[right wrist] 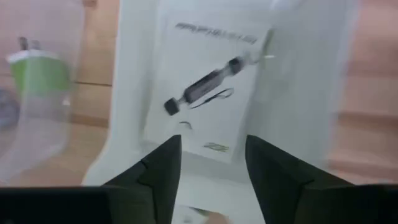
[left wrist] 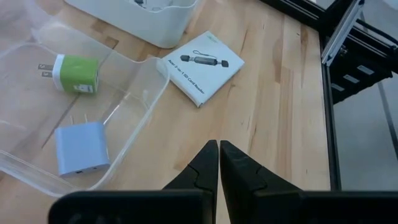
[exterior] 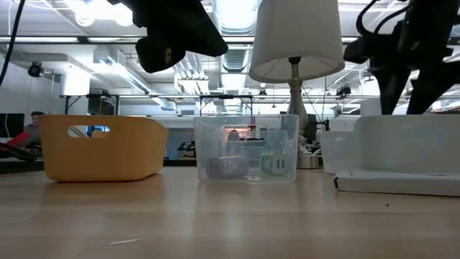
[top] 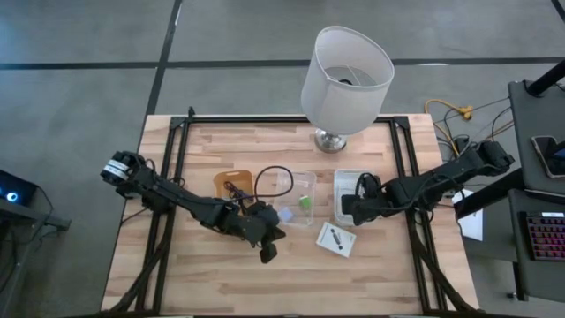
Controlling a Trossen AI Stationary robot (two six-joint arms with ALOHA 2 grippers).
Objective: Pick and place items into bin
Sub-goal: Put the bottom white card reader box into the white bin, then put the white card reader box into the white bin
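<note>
A clear bin (top: 298, 198) holds a green plug block (left wrist: 76, 74) and a pale-blue one (left wrist: 79, 149). One white printed packet (top: 336, 238) lies flat on the table, near the clear bin. Another packet (right wrist: 211, 87) lies inside the white bin (top: 350, 190). A thin black cable (top: 270, 175) loops from my left arm through the air above the bins. My left gripper (left wrist: 219, 154) is shut, above bare wood near the clear bin. My right gripper (right wrist: 211, 155) is open, over the white bin and above its packet.
A big white lamp (top: 345, 78) stands at the table's far edge behind the bins. Black frame rails (top: 177, 141) run along the left and right sides. In the low view the orange (exterior: 100, 147), clear (exterior: 248, 147) and white (exterior: 402, 151) bins stand in a row.
</note>
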